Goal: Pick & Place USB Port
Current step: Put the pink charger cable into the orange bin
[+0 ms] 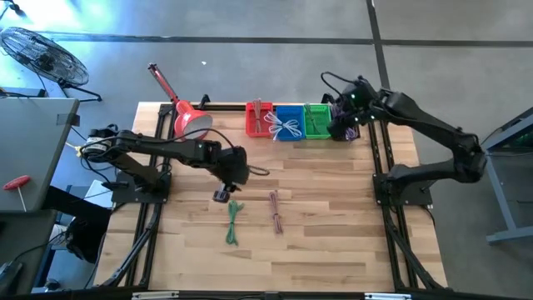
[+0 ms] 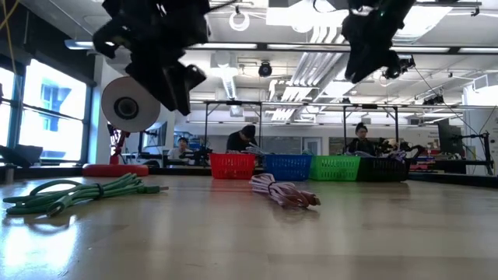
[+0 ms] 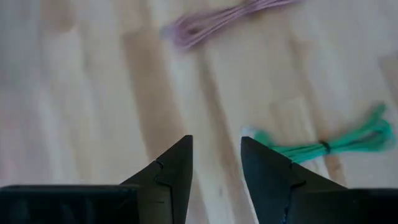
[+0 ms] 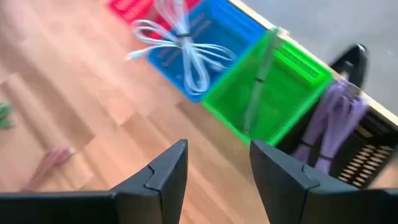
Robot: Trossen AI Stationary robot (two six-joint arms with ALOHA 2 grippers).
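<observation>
A bundled green cable point(image 1: 234, 222) point(image 3: 329, 144) and a bundled pinkish cable point(image 1: 276, 210) point(image 3: 224, 18) lie flat on the wooden table. My left gripper point(image 1: 222, 195) point(image 3: 216, 140) hovers open above the table just beside the green cable's far end and holds nothing. Along the far edge stand a red basket point(image 1: 259, 119), a blue basket point(image 1: 289, 122) holding a white cable point(image 4: 180, 46), a green basket point(image 4: 273, 93) and a black basket point(image 4: 367, 149) holding a purple cable point(image 4: 333, 118). My right gripper point(image 1: 343, 129) point(image 4: 217, 144) hangs open and holds nothing, above the table in front of the green and black baskets.
A red desk lamp point(image 1: 190, 121) lies at the table's far left, next to the red basket. Bare wood spreads across the near half of the table point(image 1: 316, 250). In the low view, people sit at benches point(image 2: 249, 140) in the room behind.
</observation>
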